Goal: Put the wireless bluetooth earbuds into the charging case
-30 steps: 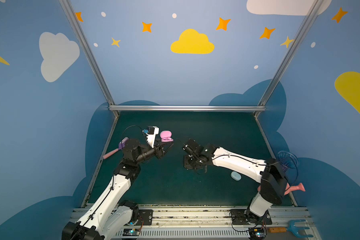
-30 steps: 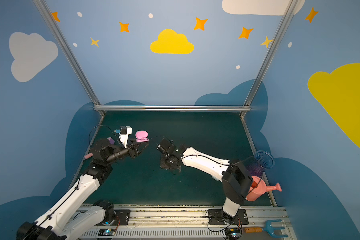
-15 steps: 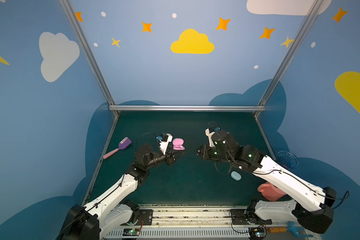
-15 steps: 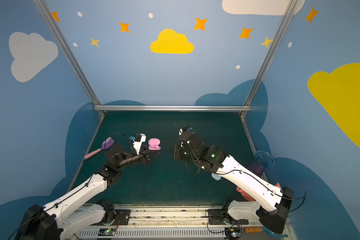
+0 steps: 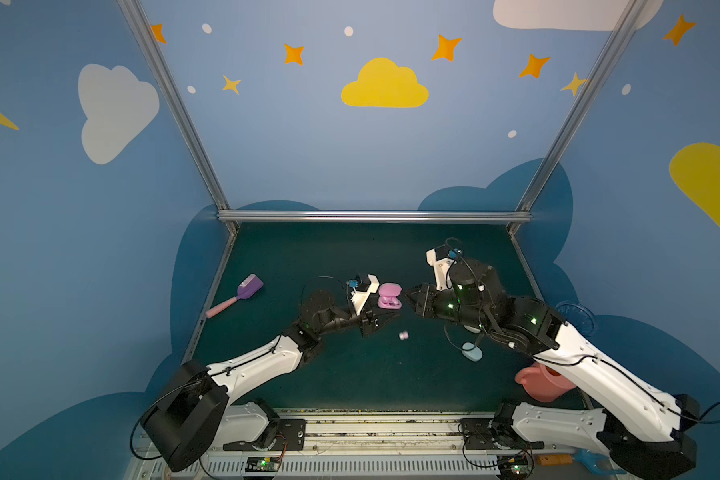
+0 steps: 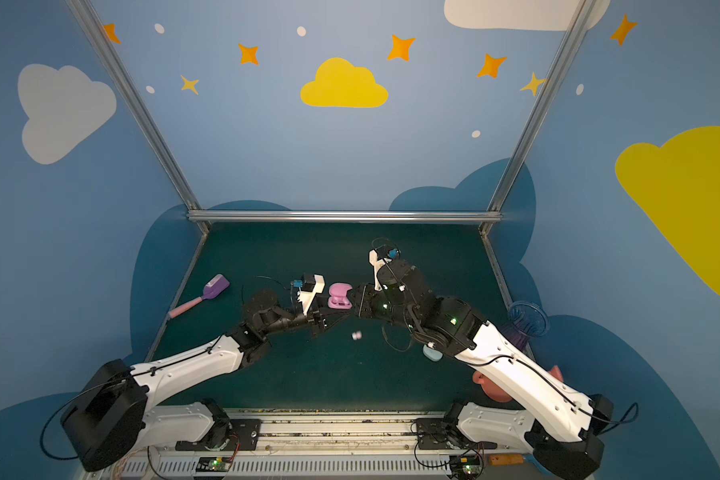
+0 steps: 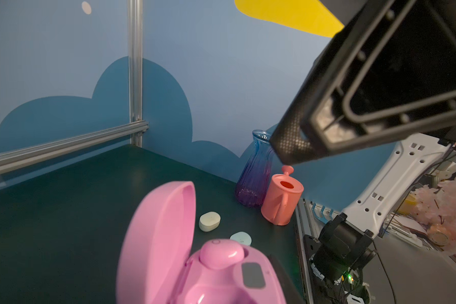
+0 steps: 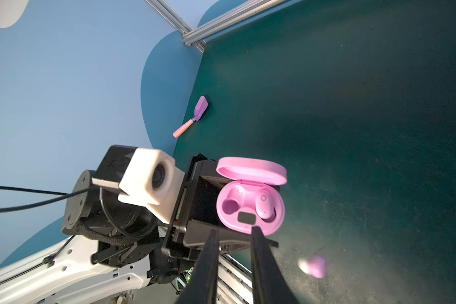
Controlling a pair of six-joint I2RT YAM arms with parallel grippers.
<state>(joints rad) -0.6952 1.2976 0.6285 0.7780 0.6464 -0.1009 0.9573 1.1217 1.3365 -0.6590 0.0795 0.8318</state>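
The left claw (image 5: 381, 322) grips the open case (image 8: 250, 205); the right claw (image 8: 234, 230), narrowly parted, holds nothing. Fetch the loose earbud (image 8: 313, 265), pinching it squarely.

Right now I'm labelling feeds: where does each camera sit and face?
Top views: high above the bases, looking down at the table; both arms, left claw, right claw show.
Left wrist: behind the pink case, facing the vase; right claw shows.
Right wrist: faces the case and left claw; own claw shows.
All share the case.
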